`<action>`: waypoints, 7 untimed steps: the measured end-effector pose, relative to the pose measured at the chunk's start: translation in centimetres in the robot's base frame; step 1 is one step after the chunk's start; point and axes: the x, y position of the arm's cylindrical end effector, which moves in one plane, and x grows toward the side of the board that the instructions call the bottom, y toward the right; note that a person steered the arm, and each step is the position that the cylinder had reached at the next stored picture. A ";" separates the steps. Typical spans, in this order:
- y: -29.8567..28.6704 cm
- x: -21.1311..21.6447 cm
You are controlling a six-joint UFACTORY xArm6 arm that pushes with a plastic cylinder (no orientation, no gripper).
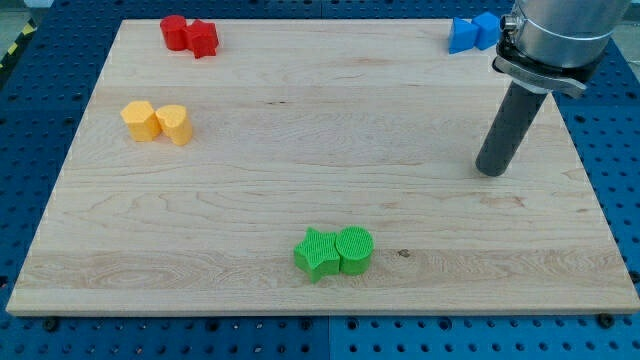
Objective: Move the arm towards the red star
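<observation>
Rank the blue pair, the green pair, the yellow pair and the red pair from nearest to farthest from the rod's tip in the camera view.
From my tip, on the board's right side:
1. Blue pair, top right corner.
2. Green pair, bottom centre.
3. Yellow pair, left side.
4. Red pair, top left; yellow and red are nearly too close to call.

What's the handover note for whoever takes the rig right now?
My tip rests on the board's right side, touching no block; the nearest are the blue blocks at the view's top right.
The red star sits at the view's top left, touching a red cylinder on its left.
Yellow pair at the left and green pair at bottom centre lie off the direct line.
Done: nothing visible yet.
Left: slide the tip across the wooden board up and left to the star.
</observation>
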 end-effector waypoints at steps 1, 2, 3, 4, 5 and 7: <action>0.0 0.0; 0.0 -0.6; -0.1 -0.7; -0.5 -1.0; -1.7 -2.1; -5.5 -5.4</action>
